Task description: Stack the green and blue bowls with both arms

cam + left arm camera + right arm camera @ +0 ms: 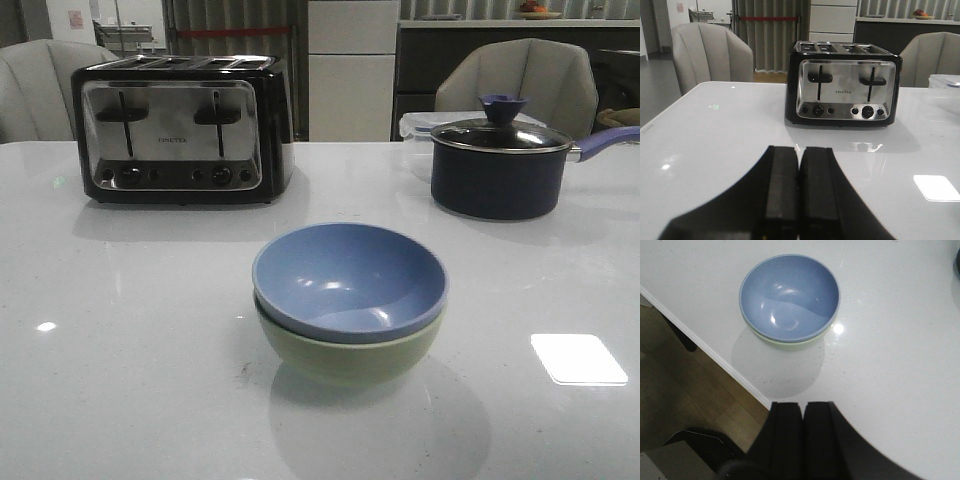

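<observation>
From my station the blue bowl [349, 280] sits nested in the green bowl [350, 352] mid-tabletop [120, 350], ahead of my right arm's closed, empty fingers [802, 440], the nearer pair, while the left fingers [799, 195], also closed, face the toaster [844, 82].

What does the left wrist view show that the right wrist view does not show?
Only the left wrist view shows the toaster, the chairs behind the table, and the left hand, shut and empty. Only the right wrist view shows the blue bowl nested inside the green bowl, the wooden floor, and the right hand, also shut and empty. Both show the white table.
</observation>
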Controlling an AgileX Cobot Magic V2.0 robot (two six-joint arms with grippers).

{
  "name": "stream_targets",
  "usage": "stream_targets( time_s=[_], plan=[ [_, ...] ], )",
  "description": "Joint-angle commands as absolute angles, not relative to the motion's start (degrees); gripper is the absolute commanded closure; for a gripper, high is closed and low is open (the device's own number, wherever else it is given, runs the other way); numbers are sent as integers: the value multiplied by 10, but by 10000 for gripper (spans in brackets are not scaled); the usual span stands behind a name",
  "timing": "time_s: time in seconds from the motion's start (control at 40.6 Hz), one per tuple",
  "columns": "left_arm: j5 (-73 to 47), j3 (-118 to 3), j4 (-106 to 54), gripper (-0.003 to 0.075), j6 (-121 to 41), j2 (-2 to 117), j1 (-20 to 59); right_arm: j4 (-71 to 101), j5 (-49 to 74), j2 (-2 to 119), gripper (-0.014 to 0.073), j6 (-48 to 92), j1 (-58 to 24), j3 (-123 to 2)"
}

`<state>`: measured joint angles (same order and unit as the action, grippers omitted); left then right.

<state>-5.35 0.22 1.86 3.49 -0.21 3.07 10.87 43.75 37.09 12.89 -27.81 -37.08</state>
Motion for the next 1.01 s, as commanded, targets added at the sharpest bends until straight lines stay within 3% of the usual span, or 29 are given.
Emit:
stream_targets(
  time_s=[0.0, 0.984],
  plan=[
    [0, 4, 19, 627, 41, -15, 20, 113, 402, 370, 536, 136, -278, -385],
    [0, 4, 19, 627, 41, -15, 27, 113, 400, 366, 536, 136, -278, -381]
  ],
)
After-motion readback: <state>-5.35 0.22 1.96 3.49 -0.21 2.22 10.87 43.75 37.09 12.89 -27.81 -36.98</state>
